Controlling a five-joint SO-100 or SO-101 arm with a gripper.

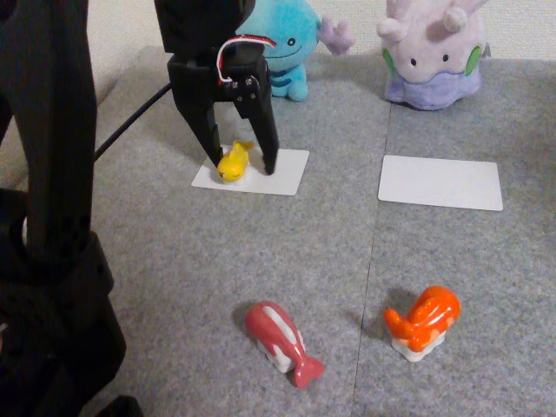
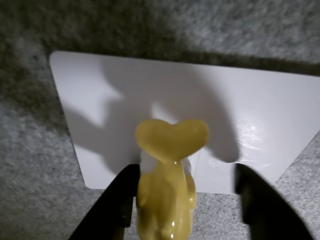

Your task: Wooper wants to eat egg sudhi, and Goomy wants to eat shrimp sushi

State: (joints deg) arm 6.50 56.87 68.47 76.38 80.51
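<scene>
Your gripper [image 1: 242,167] is sitting low over the left white card [image 1: 287,178] in the fixed view, at about 11 o'clock from the middle of the gray carpet [image 1: 347,287]. The jaws are spread apart, tips pointing down on either side of the yellow egg sushi [image 1: 234,162], which is lying on that card near its left end. In the wrist view the yellow toy [image 2: 167,195] is showing its forked tail up toward 12 o'clock, with the left finger [image 2: 117,200] looking like it's touching or just beside the toy, though that's hard to call from this angle, while the right finger [image 2: 255,200] is standing clearly apart from it. So you're looking at an open pincer, not clamping anything.

The blue Wooper plush [image 1: 291,48] is sitting at 12 o'clock from the card, just behind the arm. The lilac Goomy plush [image 1: 432,54] is over at 1 o'clock of the scene, with a second white card [image 1: 441,182] lying bare in front of it. The orange shrimp sushi [image 1: 423,320] is resting at about 5 o'clock, on the carpet, well apart from both cards. The red-and-white fish toy [image 1: 280,341] is lying at 6 o'clock, to the left of the shrimp.
</scene>
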